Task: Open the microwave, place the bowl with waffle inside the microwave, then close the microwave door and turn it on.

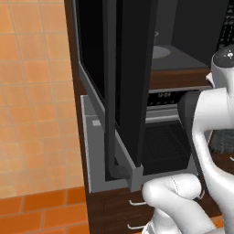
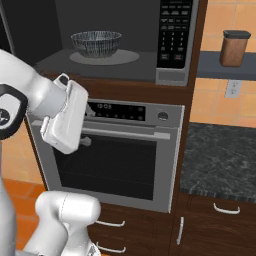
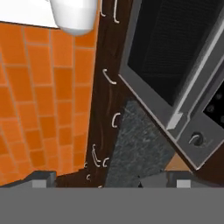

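A steel oven (image 2: 112,160) with a dark glass window, a horizontal handle and a display strip with a round knob (image 2: 162,116) is built into dark wood cabinetry, with drawers (image 2: 125,230) bearing white curved pulls beneath it. To its right lies a dark speckled stone countertop (image 2: 220,160), above which a brown canister (image 2: 234,48) with a black lid stands on a grey shelf (image 2: 220,72). The floor (image 1: 41,212) is orange tile, and the wall (image 1: 32,91) is paler orange tile.
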